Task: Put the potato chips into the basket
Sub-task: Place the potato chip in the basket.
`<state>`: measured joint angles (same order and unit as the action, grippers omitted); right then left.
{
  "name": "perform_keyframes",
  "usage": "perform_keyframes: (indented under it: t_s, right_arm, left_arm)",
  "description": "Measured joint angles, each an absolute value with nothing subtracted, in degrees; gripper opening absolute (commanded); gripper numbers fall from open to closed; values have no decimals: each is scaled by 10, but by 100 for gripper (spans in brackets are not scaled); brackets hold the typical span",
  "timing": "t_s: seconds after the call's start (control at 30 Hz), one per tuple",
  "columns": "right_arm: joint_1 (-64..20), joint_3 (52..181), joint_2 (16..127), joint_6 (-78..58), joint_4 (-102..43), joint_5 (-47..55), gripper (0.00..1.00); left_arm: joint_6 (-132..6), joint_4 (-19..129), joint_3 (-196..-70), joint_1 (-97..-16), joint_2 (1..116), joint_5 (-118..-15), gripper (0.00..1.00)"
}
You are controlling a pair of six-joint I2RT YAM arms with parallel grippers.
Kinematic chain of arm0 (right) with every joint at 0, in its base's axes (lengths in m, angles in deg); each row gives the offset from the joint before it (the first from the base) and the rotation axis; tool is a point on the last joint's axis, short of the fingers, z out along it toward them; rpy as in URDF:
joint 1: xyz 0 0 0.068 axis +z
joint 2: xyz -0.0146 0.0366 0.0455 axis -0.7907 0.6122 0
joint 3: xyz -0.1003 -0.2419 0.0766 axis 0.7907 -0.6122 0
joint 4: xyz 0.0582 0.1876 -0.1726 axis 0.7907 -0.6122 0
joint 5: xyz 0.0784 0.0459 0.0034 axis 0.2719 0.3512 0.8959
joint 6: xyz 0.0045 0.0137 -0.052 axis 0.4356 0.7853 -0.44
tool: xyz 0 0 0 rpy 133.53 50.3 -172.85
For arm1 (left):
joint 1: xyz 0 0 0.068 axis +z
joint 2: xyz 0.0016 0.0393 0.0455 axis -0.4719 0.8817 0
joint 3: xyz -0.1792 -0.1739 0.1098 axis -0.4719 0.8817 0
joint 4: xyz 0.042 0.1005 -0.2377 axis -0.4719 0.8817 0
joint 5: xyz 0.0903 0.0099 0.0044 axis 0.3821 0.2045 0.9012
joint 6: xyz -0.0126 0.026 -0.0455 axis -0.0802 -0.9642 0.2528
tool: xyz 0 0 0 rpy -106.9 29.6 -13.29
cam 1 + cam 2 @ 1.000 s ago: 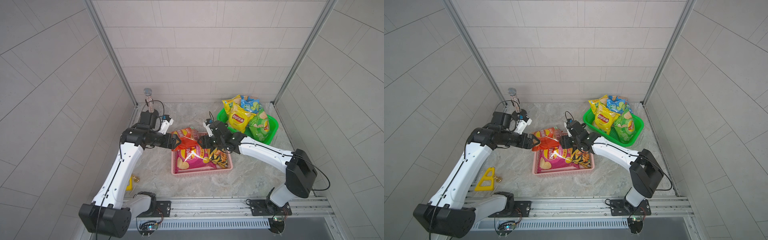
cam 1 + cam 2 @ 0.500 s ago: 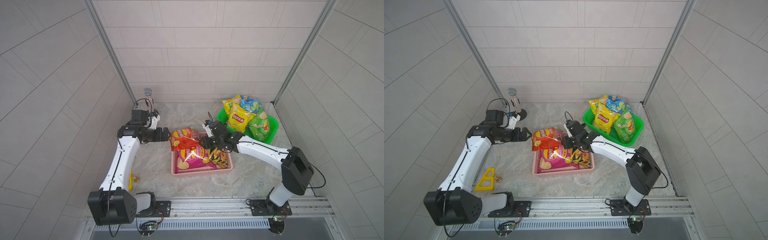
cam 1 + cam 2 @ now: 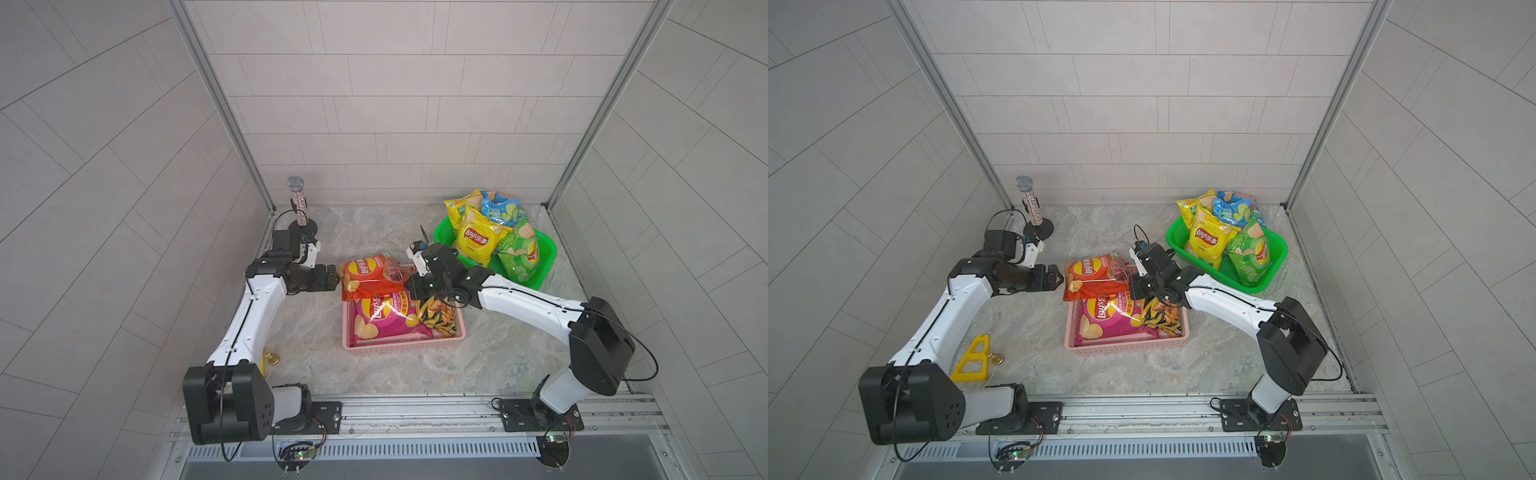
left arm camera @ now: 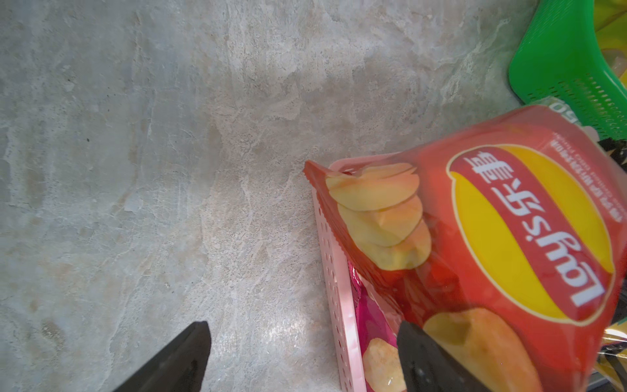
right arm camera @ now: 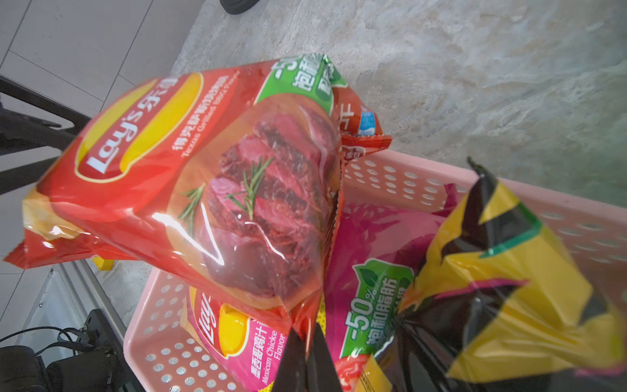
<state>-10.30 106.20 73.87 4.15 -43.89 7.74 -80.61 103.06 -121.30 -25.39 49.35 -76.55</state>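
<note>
1. Left gripper [image 3: 333, 279] has backed off the orange-red bag [image 3: 372, 278], jaws wide and empty; right gripper [image 5: 305, 336] has clamped onto its seam.
2. Bag hangs over the pink basket [image 3: 399, 347] far edge. Black-yellow bag [image 5: 509, 288] brand is unreadable.
3. Legible: "Lay's", "Texas Grilled"; magenta bag [image 5: 268, 353] reads "Mexican Chicken Flavor".

"Lay's" is on the red bag [image 5: 176, 163] and the yellow bag [image 3: 473, 243]. The pink bag [image 5: 373, 230] says "Mexican Chicken Flavor" and "-50%".
</note>
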Motion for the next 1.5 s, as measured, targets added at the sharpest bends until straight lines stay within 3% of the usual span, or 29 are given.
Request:
perform_keyframes:
  t_s: [0.67,0.97,1.0,1.07,1.17,1.5]
  right_arm:
    - [-52,971,567,66,-469,29,0]
    - [-11,948,581,82,-470,29,0]
    - [-9,946,583,83,-470,29,2]
    - [-8,940,584,87,-469,29,23]
    - [-8,939,583,82,-480,20,40]
    - [-21,956,507,73,-529,-21,37]
  left_arm:
    - [-800,1016,-1211,-254,495,-785,90]
    - [-800,1014,-1211,-254,495,-800,89]
    - [-800,1014,-1211,-254,495,-800,89]
    - [-801,1014,-1211,-255,495,-802,88]
    - [-802,1013,-1211,-256,494,-803,85]
    - [-833,1014,-1221,-263,469,-826,74]
